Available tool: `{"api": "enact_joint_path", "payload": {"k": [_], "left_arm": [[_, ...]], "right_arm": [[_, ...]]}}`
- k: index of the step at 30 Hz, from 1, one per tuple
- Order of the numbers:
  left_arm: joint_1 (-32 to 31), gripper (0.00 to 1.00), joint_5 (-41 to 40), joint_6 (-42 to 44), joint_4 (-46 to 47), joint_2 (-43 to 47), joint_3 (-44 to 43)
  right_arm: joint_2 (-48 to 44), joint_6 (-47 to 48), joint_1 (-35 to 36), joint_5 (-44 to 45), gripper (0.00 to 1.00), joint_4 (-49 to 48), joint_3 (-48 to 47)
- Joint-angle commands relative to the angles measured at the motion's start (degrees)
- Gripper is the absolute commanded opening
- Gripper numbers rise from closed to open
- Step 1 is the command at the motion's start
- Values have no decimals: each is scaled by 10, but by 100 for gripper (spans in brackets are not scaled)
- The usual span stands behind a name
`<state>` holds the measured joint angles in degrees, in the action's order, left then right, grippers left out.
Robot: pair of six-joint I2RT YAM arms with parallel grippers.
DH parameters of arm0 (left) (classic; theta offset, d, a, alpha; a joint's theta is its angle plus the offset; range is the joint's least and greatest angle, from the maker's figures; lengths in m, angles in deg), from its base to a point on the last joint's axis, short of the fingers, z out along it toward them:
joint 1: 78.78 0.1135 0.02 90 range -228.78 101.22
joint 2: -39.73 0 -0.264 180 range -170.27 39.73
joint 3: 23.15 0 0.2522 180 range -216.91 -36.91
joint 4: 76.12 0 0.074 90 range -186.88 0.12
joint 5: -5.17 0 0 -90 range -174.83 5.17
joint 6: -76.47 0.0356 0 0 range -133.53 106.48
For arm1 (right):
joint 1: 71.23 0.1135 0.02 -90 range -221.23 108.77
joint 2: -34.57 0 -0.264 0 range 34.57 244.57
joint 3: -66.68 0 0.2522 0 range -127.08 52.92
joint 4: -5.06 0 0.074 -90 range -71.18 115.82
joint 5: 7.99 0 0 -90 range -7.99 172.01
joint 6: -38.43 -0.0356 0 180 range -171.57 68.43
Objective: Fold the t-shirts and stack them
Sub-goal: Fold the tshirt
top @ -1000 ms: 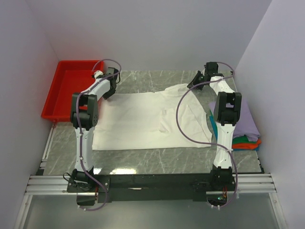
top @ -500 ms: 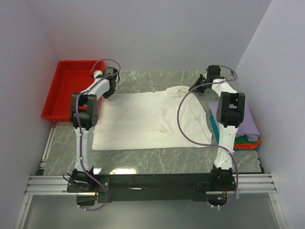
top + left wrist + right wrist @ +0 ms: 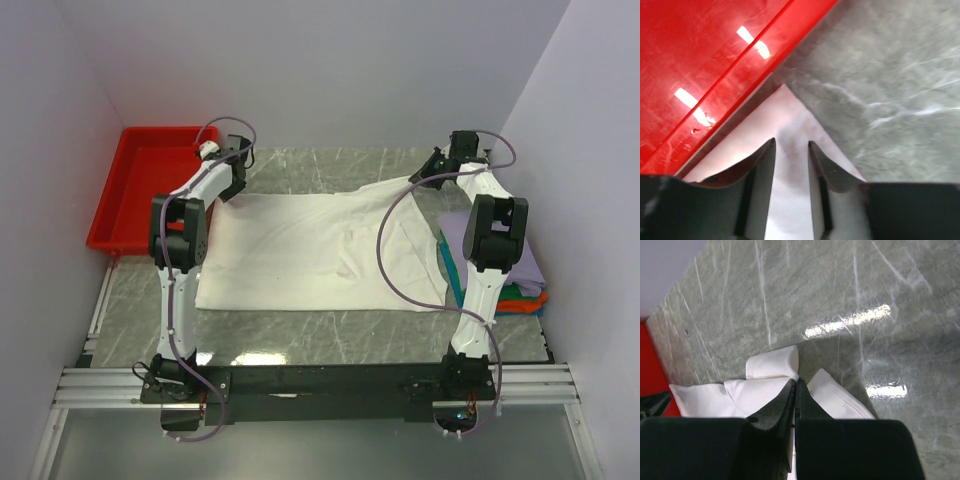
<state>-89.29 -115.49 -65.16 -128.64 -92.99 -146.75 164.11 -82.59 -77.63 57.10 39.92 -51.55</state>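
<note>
The shirt (image 3: 290, 250) lies spread across the middle of the table (image 3: 330, 335), light, limp and thin. It will sag and wrinkle wherever I don't hold it taut, and it slides easily on the slick top. My right gripper (image 3: 794, 382) is clenched on a bunched fold at the shirt's 1 o'clock end, and the cloth runs up to it in a stretched ridge. My left gripper (image 3: 791, 142) is at the 11 o'clock corner, just beside the tray (image 3: 105, 235). Its jaws stand apart with the pointed corner lying flat between and under them, nothing pinched. That corner is where I judge the left should bite, deep enough that one ply doesn't slip out. With both far corners held, the cloth should fold as a sheet rather than crumple. The stack (image 3: 528, 268) of folded shirts sits at 3 o'clock, touching the shirt's right edge.
</note>
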Motion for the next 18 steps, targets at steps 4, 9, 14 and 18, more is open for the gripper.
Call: {"api": "enact_joint_path", "payload": {"k": [4,9,14,18], "left_arm": [[-2,43,-12,-4,-21,-15,-79],[-3,45,-30,-13,-35,-42,-105],[-3,44,-41,-23,-46,-64,-114],[-3,45,-41,-27,-50,-77,-118]], "right_arm": [[-38,6,-9,3,0,-11,3],[-38,7,-9,3,0,-10,3],[-35,5,-9,-1,0,-11,2],[-31,2,-9,-8,0,-16,5]]}}
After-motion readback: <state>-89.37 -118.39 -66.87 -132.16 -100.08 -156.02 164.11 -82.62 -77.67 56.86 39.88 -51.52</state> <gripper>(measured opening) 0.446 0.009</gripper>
